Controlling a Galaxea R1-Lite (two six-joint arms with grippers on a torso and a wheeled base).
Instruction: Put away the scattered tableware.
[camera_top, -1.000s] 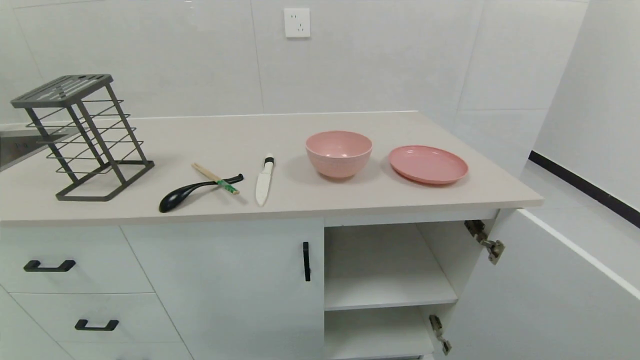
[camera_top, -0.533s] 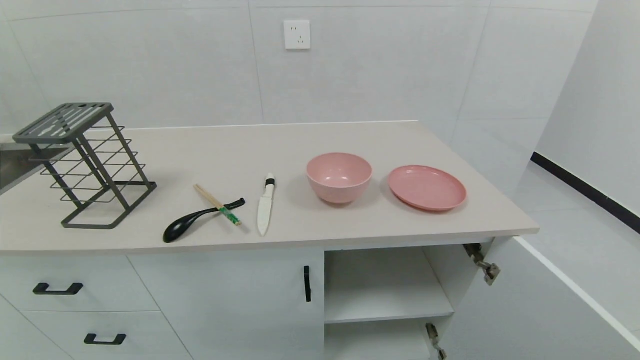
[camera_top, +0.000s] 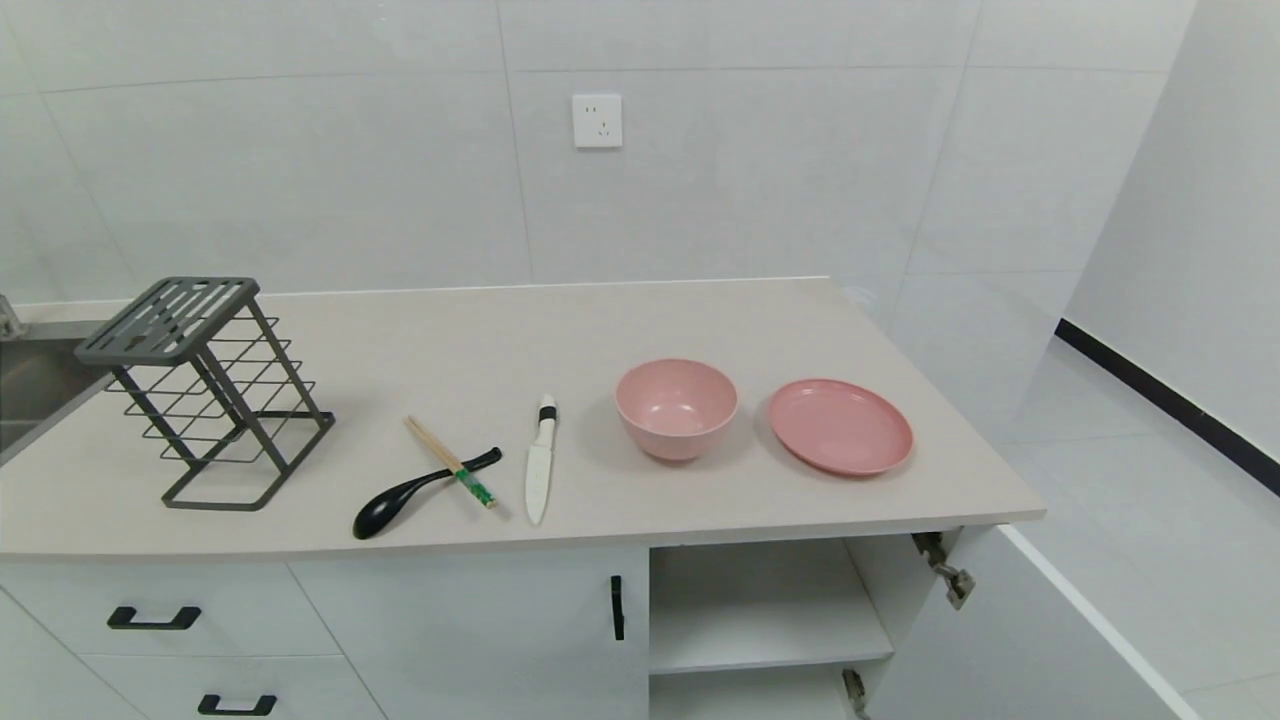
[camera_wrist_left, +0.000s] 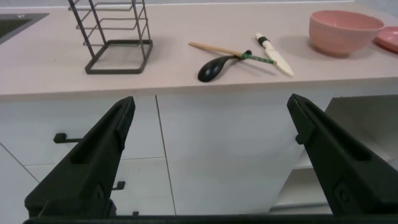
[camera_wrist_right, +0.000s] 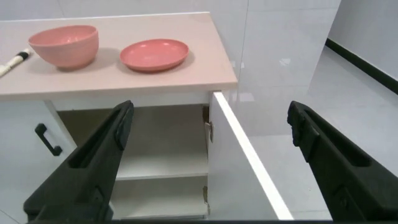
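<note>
Left jaws: stood wide apart with nothing between them; the left gripper (camera_wrist_left: 211, 102) hung low in front of the cabinet, facing the drawers and the closed door.
Right jaws: likewise spread wide and empty; the right gripper (camera_wrist_right: 211, 107) faced the open compartment, its two fingers on either side of the open door's (camera_wrist_right: 242, 162) edge as that wrist view showed it.
Open compartment: a white shelf (camera_top: 765, 625) sat inside, under the right end of the countertop (camera_top: 480, 340), with the door swung out toward the robot's right.
Closed door: just left of the compartment, with a black vertical handle (camera_top: 617, 607).
Drawers: farther left, with black horizontal handles (camera_top: 153, 617).
Pink plate (camera_top: 840, 425): lay flat on the counter above the open compartment, nearest the right end.
Pink bowl (camera_top: 677, 408): stood upright just left of the plate, near it but apart.
White knife (camera_top: 540, 460): lay left of the bowl, blade toward the front edge, black-banded handle toward the wall.
Chopsticks (camera_top: 450, 470): lay just left of the knife, slanted, the green-marked ends close to the blade.
Black spoon (camera_top: 410, 495): its handle ran under the chopsticks, its bowl toward the front edge and the left.
Wire rack (camera_top: 205, 390): dark grey, upright at the left of the counter, well apart from the spoon.
Sink (camera_top: 30, 380): at the far left edge, behind the rack.
Wall socket (camera_top: 597, 121): on the white tiles above the counter.
</note>
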